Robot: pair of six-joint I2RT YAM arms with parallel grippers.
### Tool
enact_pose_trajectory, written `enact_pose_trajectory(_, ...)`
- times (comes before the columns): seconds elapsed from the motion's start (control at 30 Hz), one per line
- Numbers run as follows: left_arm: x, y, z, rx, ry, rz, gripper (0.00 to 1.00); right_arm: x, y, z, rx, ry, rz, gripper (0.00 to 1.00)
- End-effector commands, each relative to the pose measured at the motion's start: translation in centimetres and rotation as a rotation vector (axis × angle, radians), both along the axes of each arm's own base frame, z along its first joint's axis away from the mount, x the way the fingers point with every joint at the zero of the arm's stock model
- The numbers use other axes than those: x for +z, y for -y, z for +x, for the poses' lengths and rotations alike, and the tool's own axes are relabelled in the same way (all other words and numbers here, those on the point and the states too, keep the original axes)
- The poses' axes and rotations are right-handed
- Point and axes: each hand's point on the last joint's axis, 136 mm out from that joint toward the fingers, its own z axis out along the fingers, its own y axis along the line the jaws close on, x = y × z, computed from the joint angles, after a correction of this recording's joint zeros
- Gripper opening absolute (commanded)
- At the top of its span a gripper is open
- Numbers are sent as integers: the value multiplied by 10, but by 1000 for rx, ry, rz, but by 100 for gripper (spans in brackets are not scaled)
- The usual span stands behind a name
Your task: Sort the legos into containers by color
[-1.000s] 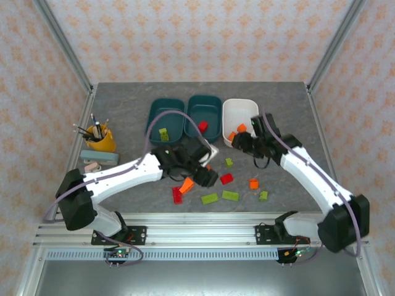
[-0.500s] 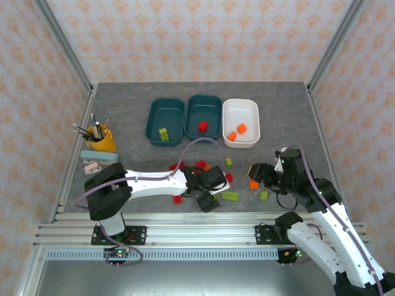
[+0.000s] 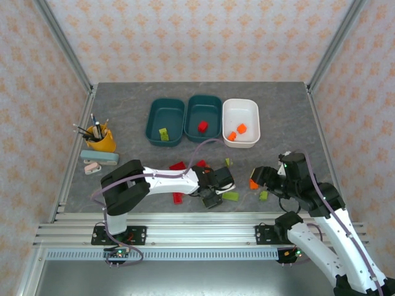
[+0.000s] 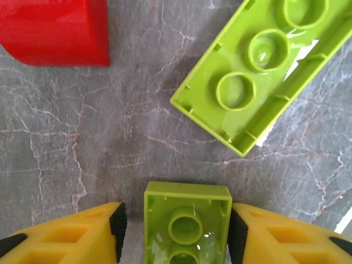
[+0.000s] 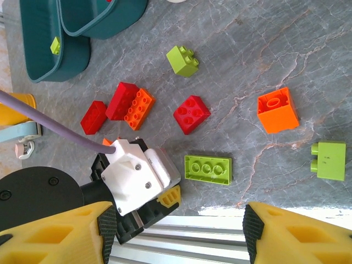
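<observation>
The left pincer stands low over the grey table, its yellow fingers on either side of a small lime green brick. The right pad meets the brick's wall, while a sliver of tabletop shows beside the left pad, so the jaws bracket the brick without clamping it. From that brick, a longer lime green brick lies at 1 o'clock with its hollow side up. A red brick lies at 11 o'clock. Both are apart from the small brick.

The right pincer is spread wide and holds nothing. In its wrist view a square red brick sits at 12 o'clock, an orange brick at 1 o'clock and a two-stud lime brick at 3 o'clock.

In the top view the three trays stand in a row at 12 o'clock on the table. The left teal tray holds one lime piece. The middle teal tray holds one red piece. The white tray holds two orange pieces.
</observation>
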Motion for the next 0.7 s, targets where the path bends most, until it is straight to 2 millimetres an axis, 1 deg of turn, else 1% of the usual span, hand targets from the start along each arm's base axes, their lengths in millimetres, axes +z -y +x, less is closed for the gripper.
enact_pose_trajectory(0.0,-10,-7,1,31,2,45,49,7,3,3,-17,18,-6,64)
enact_pose_trajectory(0.13,-15,-13,0,54,-2,63,37,7,2,4,-12,20,-7,64)
enact_pose_trajectory(0.2,-15,-14,0,63,1,60,32,7,1,5,-9,20,-8,64)
enact_pose_trajectory(0.33,-3,-14,7,91,40,42,30,8,1,7,-11,25,-11,64)
enact_pose_trajectory(0.47,25,-13,22,141,91,4,29,11,0,8,-10,34,-7,64)
enact_pose_trajectory(0.6,64,-19,48,236,135,-58,29,17,-4,12,-2,56,11,63)
enact_pose_trajectory(0.67,85,-27,65,290,159,-94,29,22,-9,17,10,76,34,63)
